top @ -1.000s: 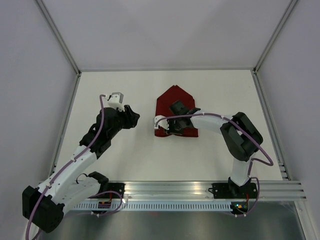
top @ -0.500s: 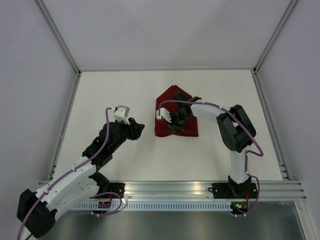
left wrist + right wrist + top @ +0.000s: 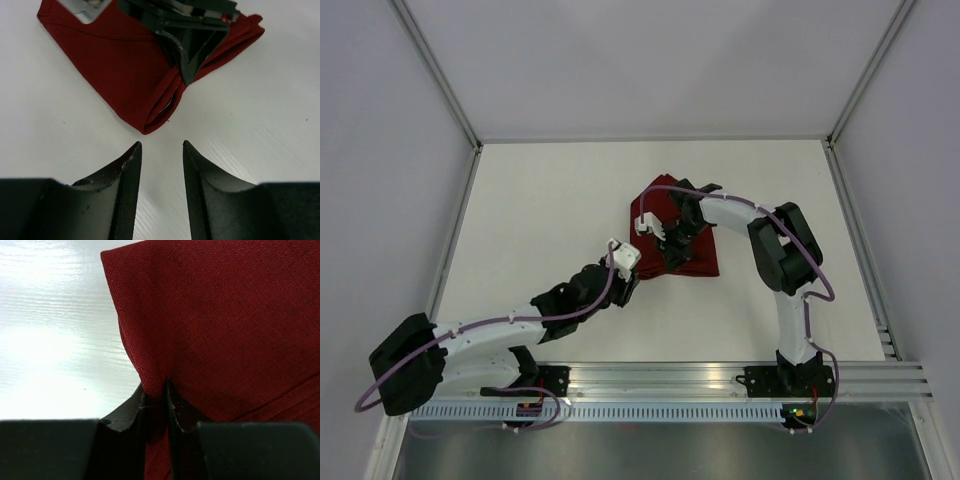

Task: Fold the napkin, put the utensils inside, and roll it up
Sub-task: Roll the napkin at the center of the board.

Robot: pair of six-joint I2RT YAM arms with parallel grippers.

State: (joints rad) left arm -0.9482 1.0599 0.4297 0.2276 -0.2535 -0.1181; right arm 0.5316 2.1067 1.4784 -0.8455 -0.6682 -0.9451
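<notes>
The dark red napkin (image 3: 692, 252) lies folded and partly rolled near the table's middle; it also shows in the left wrist view (image 3: 125, 70) and fills the right wrist view (image 3: 225, 325). My right gripper (image 3: 665, 247) is shut on a pinched fold of the napkin (image 3: 156, 385). My left gripper (image 3: 628, 285) is open and empty, its fingertips (image 3: 134, 150) just short of the napkin's near rolled end, not touching it. The utensils are hidden; a pale glint shows inside the roll's open end (image 3: 167, 104), too small to identify.
The white table (image 3: 540, 210) is bounded by a metal frame, with grey walls at the back and sides. A metal rail (image 3: 670, 378) runs along the near edge by the arm bases.
My left arm has swung right and toward the table's near edge, to the napkin's near left corner. My right gripper has barely moved on the napkin, which has changed shape.
</notes>
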